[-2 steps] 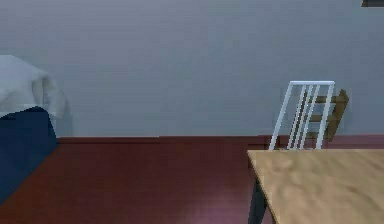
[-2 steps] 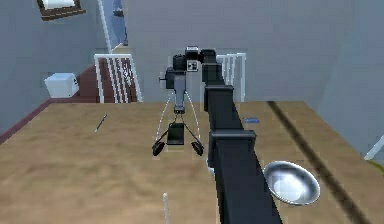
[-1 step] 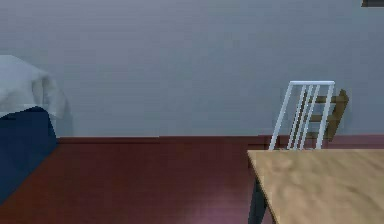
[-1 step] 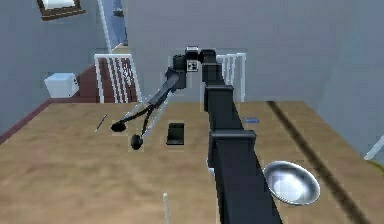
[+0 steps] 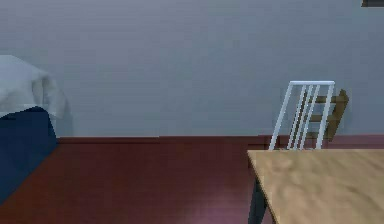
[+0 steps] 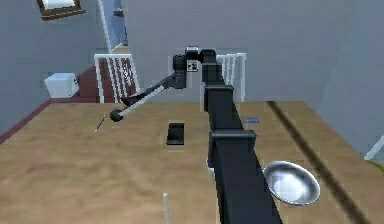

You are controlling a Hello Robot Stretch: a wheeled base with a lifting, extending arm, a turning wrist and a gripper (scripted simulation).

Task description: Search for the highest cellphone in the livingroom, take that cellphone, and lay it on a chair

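— What lies ahead of the robot?

— In the forward view, a plain grey wall and a dark red floor (image 5: 150,180). At the left is a blue piece of furniture (image 5: 20,150) with something white heaped on it. At the lower right is a corner of the wooden surface (image 5: 320,185), and past it stands a white chair (image 5: 300,115) with a wooden chair (image 5: 338,108) behind.

— And out to the side?

— In the arm side view, the arm (image 6: 225,140) reaches out over the same surface (image 6: 90,170). The claw (image 6: 120,112) angles off toward the view's left, its tip low over the wood.

— Is it gripping anything?

— I can't tell. A thin sliver (image 6: 101,124) lies close by its tip, and I can't make out its fingers.

— Where's the cellphone?

— A flat dark slab that looks like the cellphone (image 6: 177,133) lies on the surface just left of the arm. It is apart from the claw tip, toward the view's right and lower in the picture. Its long axis runs up the picture, roughly along the arm. I'd say the claw must come back that way before it can take it.

— What else is there?

— A metal bowl (image 6: 290,183) right of the arm, two white chairs (image 6: 118,75) at the far edge, and a white box (image 6: 62,85) at the left.
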